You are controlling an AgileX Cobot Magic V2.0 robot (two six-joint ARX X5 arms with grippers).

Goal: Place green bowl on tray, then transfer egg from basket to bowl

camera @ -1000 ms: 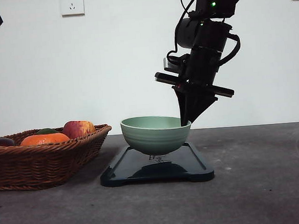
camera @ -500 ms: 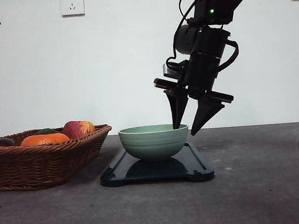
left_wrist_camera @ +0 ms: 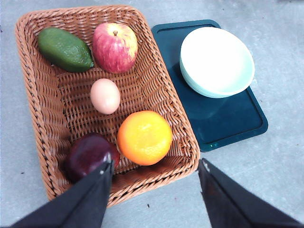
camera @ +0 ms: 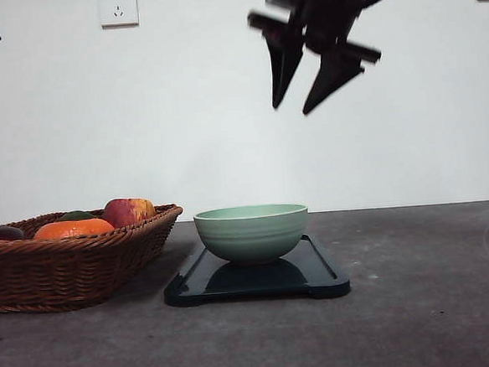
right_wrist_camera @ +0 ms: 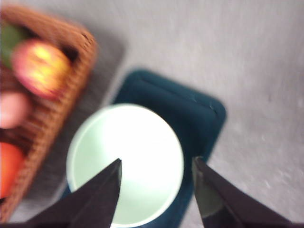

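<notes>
The green bowl (camera: 252,232) stands upright on the dark tray (camera: 322,277), nothing inside it; from above I see the bowl (left_wrist_camera: 217,61) on the tray (left_wrist_camera: 237,118) and, blurred, the bowl (right_wrist_camera: 125,163) on the tray (right_wrist_camera: 194,111). The egg (left_wrist_camera: 105,95) lies in the middle of the wicker basket (left_wrist_camera: 35,90), which stands left of the tray as basket (camera: 65,263). My right gripper (camera: 291,106) hangs open high above the bowl, its fingers apart and empty; its fingertips (right_wrist_camera: 114,173) straddle the bowl's rim. My left gripper (left_wrist_camera: 156,167) is open high over the basket's edge.
In the basket lie an apple (left_wrist_camera: 115,46), an avocado (left_wrist_camera: 65,49), an orange (left_wrist_camera: 144,137) and a dark purple fruit (left_wrist_camera: 90,154). The apple (camera: 127,211) and orange (camera: 73,228) rise above the basket rim. A grey tabletop (camera: 429,305) stretches to the right of the tray.
The right gripper set the bowl down on the tray, opened, and has risen well above it. The bowl now rests flat. The left arm has not moved.
</notes>
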